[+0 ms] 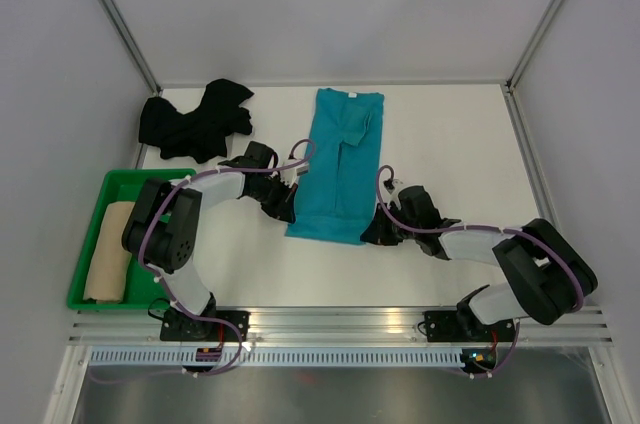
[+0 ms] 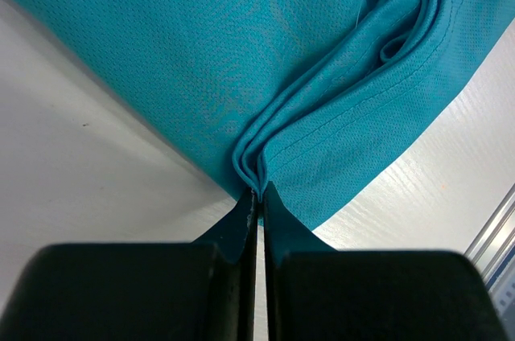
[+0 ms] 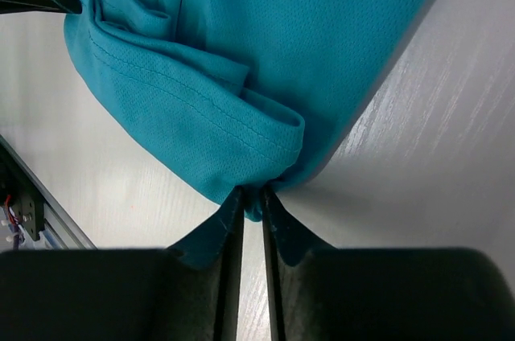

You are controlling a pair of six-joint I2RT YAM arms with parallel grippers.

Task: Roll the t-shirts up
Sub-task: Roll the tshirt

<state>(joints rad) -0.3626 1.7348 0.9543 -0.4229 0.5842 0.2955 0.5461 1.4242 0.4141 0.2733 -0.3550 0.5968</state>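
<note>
Teal fabric t-shirt, folded into a long narrow strip, lies mid-tabletop, running from the far edge toward the near edge. From overhead, both arms reach its near end: the left gripper at the near left corner of the strip, the right gripper at the near right corner. Only this view takes in the crumpled black fabric t-shirt by the far left corner and the tan rolled fabric cylinder lying in the green plastic tray at the near left corner.

The wrist cameras show the grips. The left gripper is pressed together, pinching a stacked fold of hem that gathers the cloth into ridges. The right gripper pinches its corner with a thin gap between the fingers, the stitched hem bulging in a loose loop above the fine-holed weave.
</note>
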